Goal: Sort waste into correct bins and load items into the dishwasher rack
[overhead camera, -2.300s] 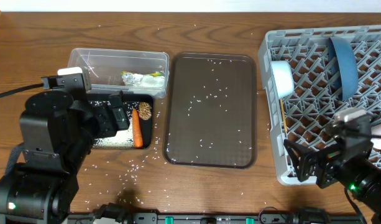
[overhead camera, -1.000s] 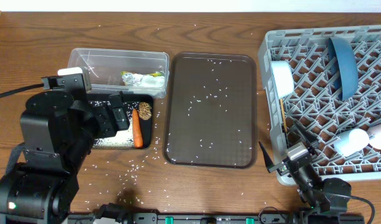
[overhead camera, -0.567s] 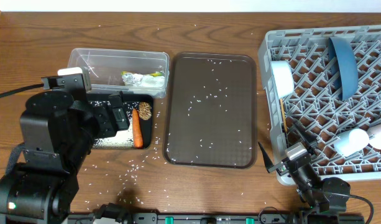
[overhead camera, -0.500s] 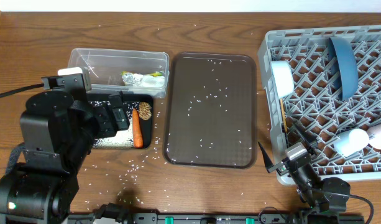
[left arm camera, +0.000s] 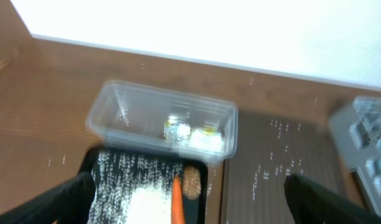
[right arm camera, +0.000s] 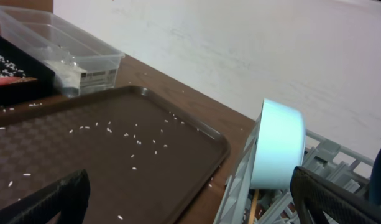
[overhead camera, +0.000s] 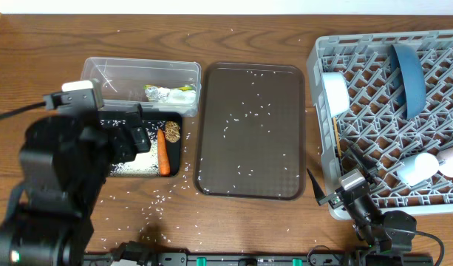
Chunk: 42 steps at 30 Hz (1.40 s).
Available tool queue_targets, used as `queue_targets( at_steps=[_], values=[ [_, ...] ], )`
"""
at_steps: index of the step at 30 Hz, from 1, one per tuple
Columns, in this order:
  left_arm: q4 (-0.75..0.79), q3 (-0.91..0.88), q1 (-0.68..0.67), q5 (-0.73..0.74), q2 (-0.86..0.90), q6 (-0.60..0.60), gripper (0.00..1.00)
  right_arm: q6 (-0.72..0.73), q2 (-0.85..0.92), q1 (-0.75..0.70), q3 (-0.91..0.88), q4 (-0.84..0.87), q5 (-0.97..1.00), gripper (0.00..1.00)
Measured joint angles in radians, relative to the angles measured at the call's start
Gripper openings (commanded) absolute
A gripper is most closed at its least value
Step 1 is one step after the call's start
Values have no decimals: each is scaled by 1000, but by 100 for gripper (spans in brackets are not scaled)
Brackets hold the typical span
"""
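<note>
The clear tub (overhead camera: 130, 74) holds the foil wrapper (overhead camera: 157, 93) and white tissue (overhead camera: 182, 96). The black tray (overhead camera: 178, 118) in front of it holds the carrot (overhead camera: 162, 151), brown lump (overhead camera: 171, 131) and rice (overhead camera: 137, 164). The grey rack (overhead camera: 374, 111) holds the blue plate (overhead camera: 407, 70), white bowl (overhead camera: 335, 92), chopsticks (overhead camera: 337, 140) and two small cups (overhead camera: 418, 168) on their sides. My left gripper (overhead camera: 137, 137) is open and empty above the black tray (left arm camera: 140, 177). My right gripper (overhead camera: 335, 177) is open and empty at the rack's front left corner, facing the bowl (right arm camera: 280, 152).
The brown serving tray (overhead camera: 250, 129) lies between the bins and the rack with rice grains scattered on it. More rice lies on the table in front of the black tray. The left arm hides the table's left front.
The right arm has drawn back from over the rack to the table's front edge, and the two cups now show in the rack. The left arm has shifted slightly.
</note>
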Motion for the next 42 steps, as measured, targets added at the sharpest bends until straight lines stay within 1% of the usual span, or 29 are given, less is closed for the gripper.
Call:
queue_targets(
  at_steps=[1,3,8,15,19,24,28,37,39,42],
  values=[
    [74,-45,0,-3,-40,5,98,0,0,0,0,0,0,99],
    [167,-120,0,-3,-104,19,98,0,0,0,0,1,-2,99],
    [348,-377,0,2,-295,60,98,0,0,0,0,0,-3,99],
    [523,-735,6,18,-530,78,98,0,0,0,0,0,-3,99],
    [592,-871,6,21,-679,82,98,0,0,0,0,1,-3,99],
    [634,-1008,6,21,-836,85,98,0,0,0,0,0,-4,99],
    [675,-1098,6,21,-872,86,98,0,0,0,0,1,-3,99],
    [876,-1338,6,24,-875,89,98,0,0,0,0,0,-3,99],
    [896,-1379,6,24,-875,89,98,0,0,0,0,0,-3,99],
    [908,-1384,6,28,-873,89,98,0,-1,0,-1,1,-3,99]
  ],
)
